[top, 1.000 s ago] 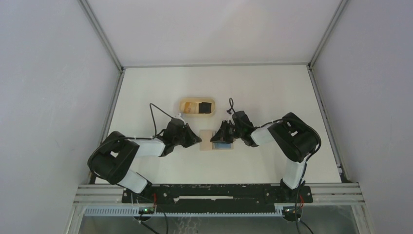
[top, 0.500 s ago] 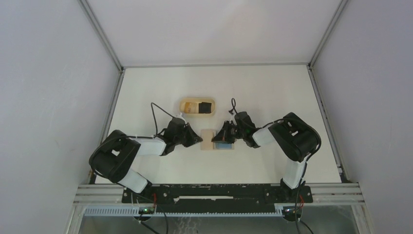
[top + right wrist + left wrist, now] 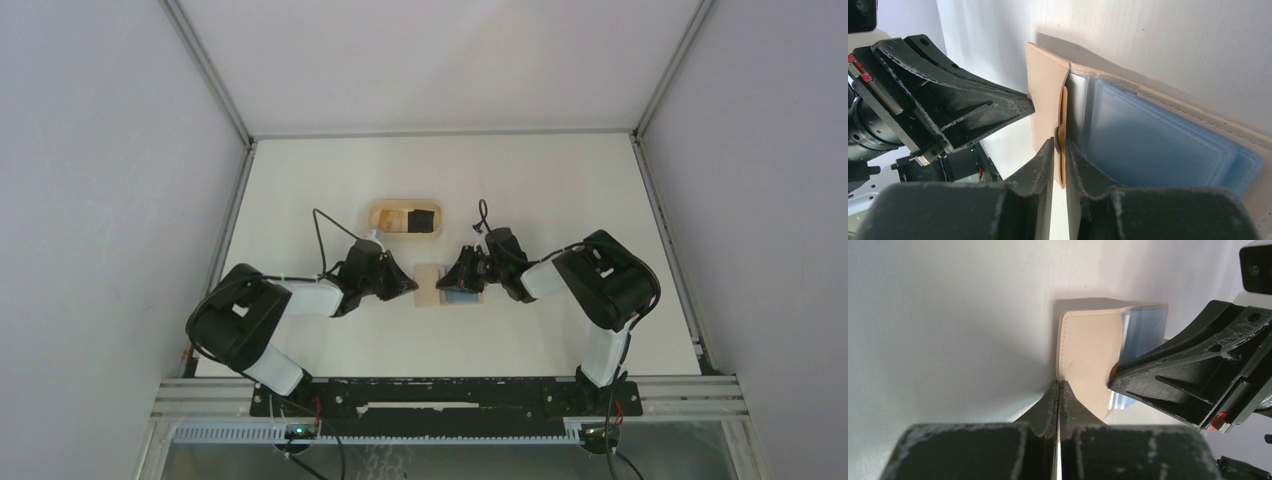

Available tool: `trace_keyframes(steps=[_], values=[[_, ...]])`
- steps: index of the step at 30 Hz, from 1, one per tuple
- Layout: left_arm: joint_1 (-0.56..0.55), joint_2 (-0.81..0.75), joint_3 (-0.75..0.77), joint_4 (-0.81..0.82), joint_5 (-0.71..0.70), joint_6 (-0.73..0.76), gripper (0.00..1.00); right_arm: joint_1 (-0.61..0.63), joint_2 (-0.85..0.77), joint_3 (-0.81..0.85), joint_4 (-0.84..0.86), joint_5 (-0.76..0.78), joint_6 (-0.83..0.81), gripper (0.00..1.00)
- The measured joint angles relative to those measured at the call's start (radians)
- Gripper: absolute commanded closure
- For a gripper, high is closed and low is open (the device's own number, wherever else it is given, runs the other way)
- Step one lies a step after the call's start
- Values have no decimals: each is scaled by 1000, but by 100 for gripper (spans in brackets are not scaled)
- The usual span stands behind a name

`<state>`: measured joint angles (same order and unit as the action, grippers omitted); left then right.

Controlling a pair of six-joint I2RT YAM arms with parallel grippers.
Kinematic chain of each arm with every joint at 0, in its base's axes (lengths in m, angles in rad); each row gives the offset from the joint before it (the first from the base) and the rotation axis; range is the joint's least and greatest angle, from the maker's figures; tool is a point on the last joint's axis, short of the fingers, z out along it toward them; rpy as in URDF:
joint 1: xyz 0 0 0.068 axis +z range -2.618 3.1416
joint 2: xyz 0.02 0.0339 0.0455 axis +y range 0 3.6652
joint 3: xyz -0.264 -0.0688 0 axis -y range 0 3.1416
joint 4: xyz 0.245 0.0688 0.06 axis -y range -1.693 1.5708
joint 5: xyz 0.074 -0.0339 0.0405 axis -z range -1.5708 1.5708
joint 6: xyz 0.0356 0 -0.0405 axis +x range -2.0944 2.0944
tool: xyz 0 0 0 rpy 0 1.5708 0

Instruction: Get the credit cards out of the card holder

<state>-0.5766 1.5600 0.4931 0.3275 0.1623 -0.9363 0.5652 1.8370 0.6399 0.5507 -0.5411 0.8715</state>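
The card holder lies open on the white table, tan flap to the left and blue pockets to the right, just in front of the oval wooden tray. The left gripper has its jaws pressed together, with the tips at the flap's edge. The right gripper stands narrow around a thin tan-gold strip at the fold, and I cannot tell whether it clamps it.

Tan card holder edge between jaws
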Motion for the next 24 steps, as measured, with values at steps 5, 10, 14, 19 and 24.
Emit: trace_keyframes(steps=[5,10,14,19,24], values=[[0,5,6,-2,2,0,100,-2,2,-4,18,-1,10,67],[0,6,8,-4,2,0,100,-3,8,-4,39,-8,18,67],[0,6,8,-5,2,0,100,-5,15,-5,44,-9,26,79],[0,8,9,-4,3,0,100,-11,25,-6,45,-8,32,91],[0,9,10,-4,2,0,100,-16,28,-7,56,-11,37,95]])
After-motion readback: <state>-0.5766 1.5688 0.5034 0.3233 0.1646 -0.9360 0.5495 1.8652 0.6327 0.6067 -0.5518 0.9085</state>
